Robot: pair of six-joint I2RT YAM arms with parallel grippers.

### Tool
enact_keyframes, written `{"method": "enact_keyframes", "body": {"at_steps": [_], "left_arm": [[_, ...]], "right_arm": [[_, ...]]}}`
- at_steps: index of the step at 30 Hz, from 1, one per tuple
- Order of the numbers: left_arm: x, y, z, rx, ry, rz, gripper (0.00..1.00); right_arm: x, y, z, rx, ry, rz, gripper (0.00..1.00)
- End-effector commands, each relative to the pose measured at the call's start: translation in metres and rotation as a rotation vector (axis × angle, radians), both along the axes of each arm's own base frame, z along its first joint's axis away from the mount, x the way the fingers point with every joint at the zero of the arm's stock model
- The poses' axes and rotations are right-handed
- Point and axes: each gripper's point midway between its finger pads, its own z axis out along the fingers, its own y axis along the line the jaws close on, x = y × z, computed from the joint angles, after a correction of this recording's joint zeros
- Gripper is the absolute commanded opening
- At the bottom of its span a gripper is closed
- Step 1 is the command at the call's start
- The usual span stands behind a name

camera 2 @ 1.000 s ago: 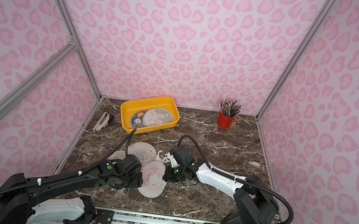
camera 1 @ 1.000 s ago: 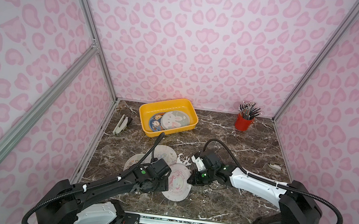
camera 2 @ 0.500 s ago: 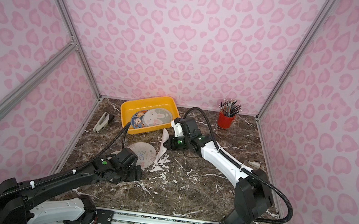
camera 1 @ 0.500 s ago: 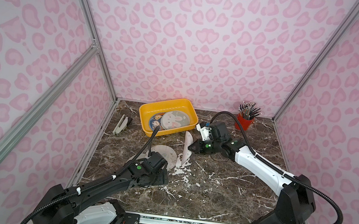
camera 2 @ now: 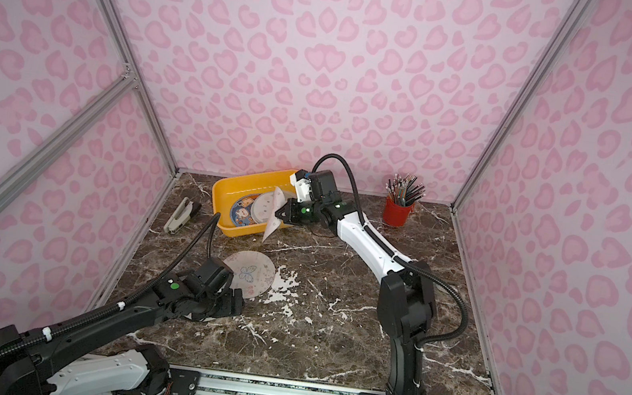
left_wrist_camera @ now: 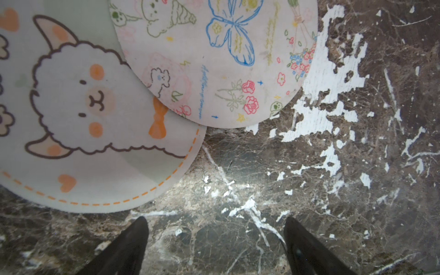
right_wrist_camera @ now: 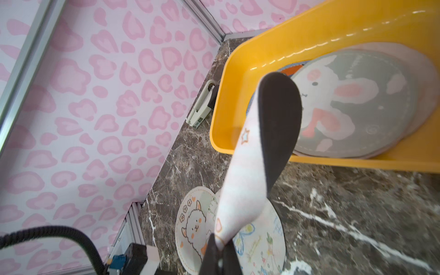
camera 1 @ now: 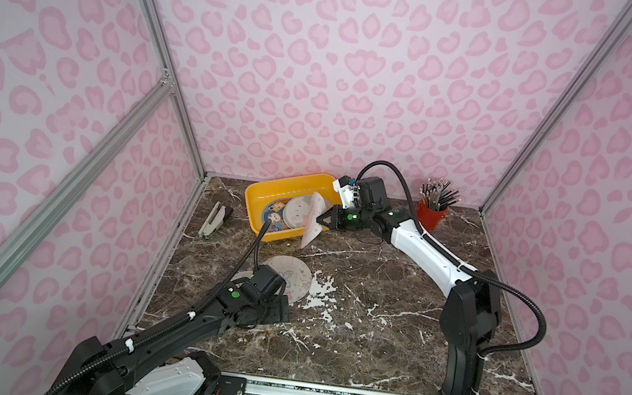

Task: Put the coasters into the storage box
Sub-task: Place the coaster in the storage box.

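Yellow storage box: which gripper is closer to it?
Right. The right gripper holds a coaster at the near rim of the storage box; the left gripper is far short, open beside the butterfly coaster.

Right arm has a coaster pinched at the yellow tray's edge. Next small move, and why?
Probably ease the right gripper further over the shallow yellow plastic tray before opening the jaws: the pale round coaster it pinches hangs on edge across the near rim, its lower part outside above the marble tabletop.
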Motion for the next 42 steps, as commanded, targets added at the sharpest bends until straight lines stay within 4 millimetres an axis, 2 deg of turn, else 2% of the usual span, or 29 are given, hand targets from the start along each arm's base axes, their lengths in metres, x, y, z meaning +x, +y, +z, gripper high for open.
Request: {"method": "enact_keyframes", "body": {"at_steps": [1,5,8,15,17,23,26,30,31,33,35,38,42], "left_arm": [[-0.003,0.004,-0.002,0.008,0.008,-0.009,0.92],[-0.002,0.004,-0.005,0.002,0.015,-0.004,0.92],[-0.002,0.004,-0.008,0.002,0.022,-0.003,0.92],[0.0,0.004,-0.012,0.0,0.031,0.002,0.93],[-0.001,0.005,-0.014,-0.001,0.037,0.005,0.93],[0.001,0.005,-0.014,-0.001,0.039,0.008,0.93],[0.002,0.005,-0.015,0.0,0.043,0.009,0.93],[0.004,0.004,-0.015,-0.002,0.043,0.009,0.93],[0.004,0.004,-0.015,-0.001,0.043,0.009,0.93],[0.004,0.004,-0.015,0.0,0.042,0.011,0.93],[0.005,0.005,-0.014,0.002,0.04,0.01,0.93],[0.005,0.006,-0.012,0.011,0.037,0.011,0.94],[0.007,0.011,-0.009,0.03,0.028,0.018,0.94]], "right_arm": [[0.013,0.017,0.009,0.042,-0.041,0.047,0.0],[0.036,0.036,0.01,0.054,-0.065,0.062,0.0],[0.052,0.048,0.001,0.064,-0.064,0.068,0.0],[0.088,0.062,-0.033,0.112,-0.06,0.036,0.0],[0.1,0.058,-0.05,0.116,-0.042,0.012,0.0],[0.131,0.025,-0.104,0.055,0.04,-0.082,0.0],[0.141,0.009,-0.119,0.015,0.063,-0.129,0.0],[0.148,-0.008,-0.129,-0.032,0.073,-0.174,0.01],[0.148,-0.01,-0.131,-0.04,0.074,-0.178,0.09],[0.151,-0.017,-0.132,-0.065,0.074,-0.203,0.33],[0.152,-0.022,-0.129,-0.093,0.064,-0.222,0.48],[0.15,-0.029,-0.123,-0.131,0.048,-0.246,0.58],[0.144,-0.035,-0.111,-0.141,0.03,-0.26,0.63]]}}
